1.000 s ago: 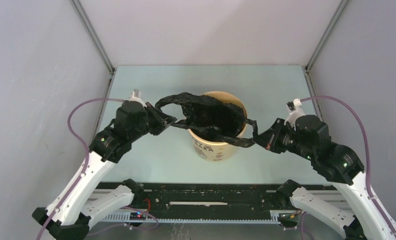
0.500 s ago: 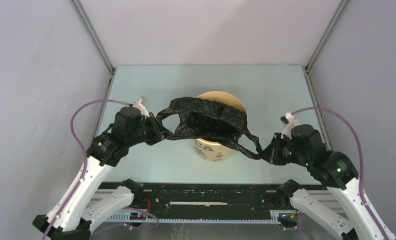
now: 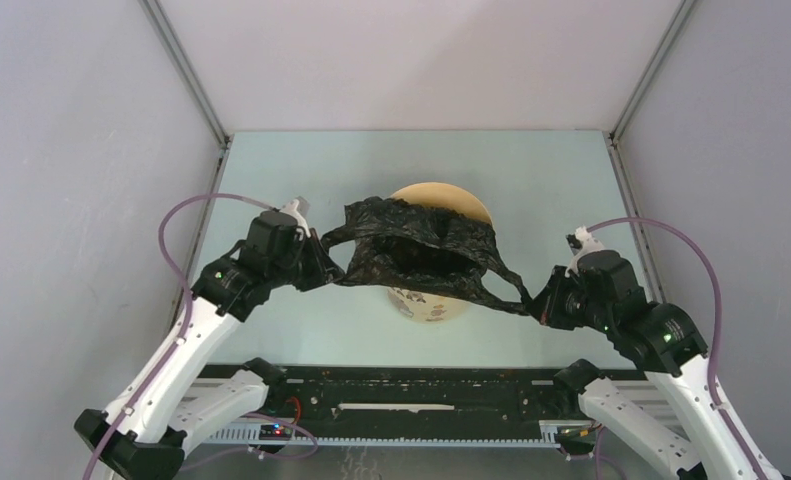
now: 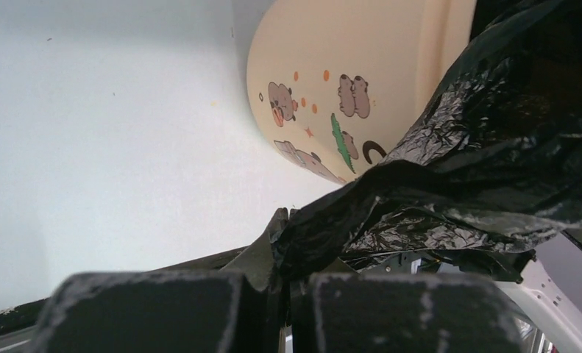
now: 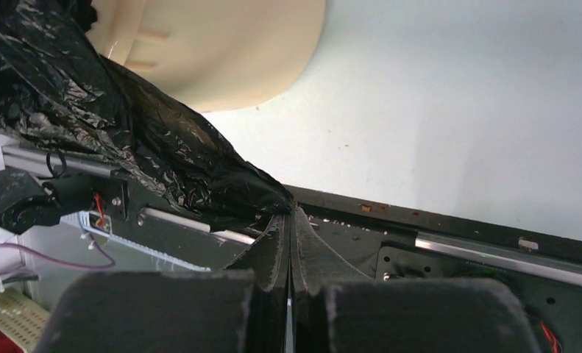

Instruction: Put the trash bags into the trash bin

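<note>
on the pale green table (image 3: 301,170) the biggest thing in play is the trash bag (image 3: 421,250). it's a crinkly black film sheet pulled out wide between the two arms, and it's wider than the bin mouth. it hangs across the near part of the trash bin (image 3: 433,305), which stands upright mid-table. the far arc of the bin's rim is bare and its bear-print wall shows below the bag. i can't tell from above how much film actually dips inside and how much just lies over the near rim.

the left gripper (image 3: 323,268) is clamped tight on a bunched corner of the bag, out to the left of the bin. the right gripper (image 3: 539,300) is pinched closed on a thin stretched strand or handle, off to the bin's near right. both wrist views show the film squeezed right between the pads, with no gap.

stuff that could go sideways, imo:
- the bag sits toward the near side, so if both let go now it probably slides off the rim onto the table
- pulling the arms further apart could tear the thin film or yank that skinny strand out of the right pinch
- dragging taut film over the rim could tip or shove a light bin
</note>
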Available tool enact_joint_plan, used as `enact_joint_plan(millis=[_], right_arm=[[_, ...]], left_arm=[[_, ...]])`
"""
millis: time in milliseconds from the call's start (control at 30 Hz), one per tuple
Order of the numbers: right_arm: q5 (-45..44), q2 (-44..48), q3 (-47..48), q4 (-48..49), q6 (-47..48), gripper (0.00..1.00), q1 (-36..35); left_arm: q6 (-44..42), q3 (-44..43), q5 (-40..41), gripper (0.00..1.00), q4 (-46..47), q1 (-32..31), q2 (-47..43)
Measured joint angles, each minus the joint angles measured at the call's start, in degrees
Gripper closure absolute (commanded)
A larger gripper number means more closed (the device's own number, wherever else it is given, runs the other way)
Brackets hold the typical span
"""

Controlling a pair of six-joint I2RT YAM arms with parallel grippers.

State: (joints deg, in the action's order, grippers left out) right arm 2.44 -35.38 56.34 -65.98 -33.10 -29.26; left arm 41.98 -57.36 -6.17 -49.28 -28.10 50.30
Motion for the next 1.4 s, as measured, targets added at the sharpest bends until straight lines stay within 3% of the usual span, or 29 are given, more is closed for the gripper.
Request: enact_joint_plan(millis=[200, 367, 467, 600, 833, 1133, 1300, 1400], right_arm=[[-1.66, 0.02, -2.80, 3.28, 0.02, 0.93, 1.09], [-0.42, -6.62, -5.18, 9.42, 1.20, 0.83, 4.35], [0.79, -12.46, -3.98, 12.15, 1.22, 0.68, 5.81], [1.62, -17.40, -3.58, 15.58, 1.14, 0.61, 6.05], [3.67, -16.00, -0.48, 11.45, 3.80, 0.31, 6.14], [11.58, -5.38, 12.50, 8.11, 9.92, 0.20, 5.90], [11.45, -10.10, 17.27, 8.61, 14.01, 0.20, 4.59], [6.84, -16.68, 22.25, 8.85, 16.33, 0.21, 2.14]], left_arm=[[0.09, 4.04, -0.20, 1.00, 4.24, 0.02, 0.42], [0.90, 4.98, -0.76, 1.00, 11.30, 0.02, 7.56], [2.19, 4.98, -1.79, 1.00, 16.39, 0.11, 12.76], [3.56, 4.98, -3.10, 1.00, 20.72, 0.17, 16.31], [4.66, 4.98, -5.31, 0.92, 22.67, 0.17, 16.33], [6.08, 4.98, -7.02, 0.86, 23.43, 0.17, 15.52], [6.03, 4.98, -7.63, 0.82, 23.19, 0.17, 15.65], [5.57, 4.92, -7.61, 0.71, 22.40, 0.17, 16.04]])
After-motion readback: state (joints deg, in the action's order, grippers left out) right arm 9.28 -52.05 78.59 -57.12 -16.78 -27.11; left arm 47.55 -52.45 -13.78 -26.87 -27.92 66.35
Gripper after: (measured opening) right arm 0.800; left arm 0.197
